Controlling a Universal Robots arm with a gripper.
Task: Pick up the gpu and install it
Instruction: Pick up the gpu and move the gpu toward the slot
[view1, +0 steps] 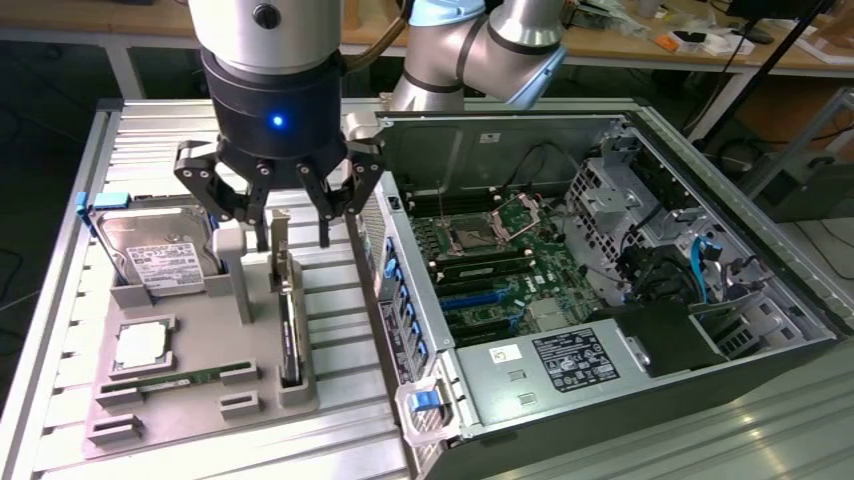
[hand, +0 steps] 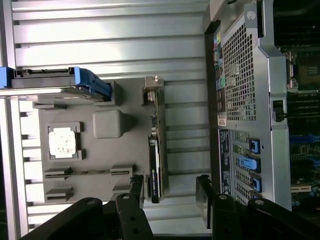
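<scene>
**Q:** State of your tool at this entry?

**A:** My gripper (view1: 288, 222) is spread wide and carries nothing. Seen from the exterior view, it hangs over the grey holder (view1: 200, 405), above the middle of the gpu (view1: 286, 320).

**Q:** And the gpu itself?

**A:** It stands on edge in a slot of the holder, silvery bracket end up, on the slatted table (view1: 147, 130). It is not in the machine. In the wrist view the card (hand: 155, 167) lies in the gap between my fingers (hand: 204, 192), closer to one than the other. Neither finger touches it.

**Q:** What else is in the holder?

**A:** On the exterior view's left of the card:
- A hard drive (view1: 160, 255) with a white label, leaning in its cradle.
- A processor chip (view1: 143, 345) lying flat.
- A green memory stick (view1: 174, 380) lying in its groove.

**Q:** The target machine?

**A:** The computer case (view1: 601, 160) sits just beside the holder, on the exterior view's right. Its side is open and the motherboard (view1: 494, 270) is exposed.
</scene>
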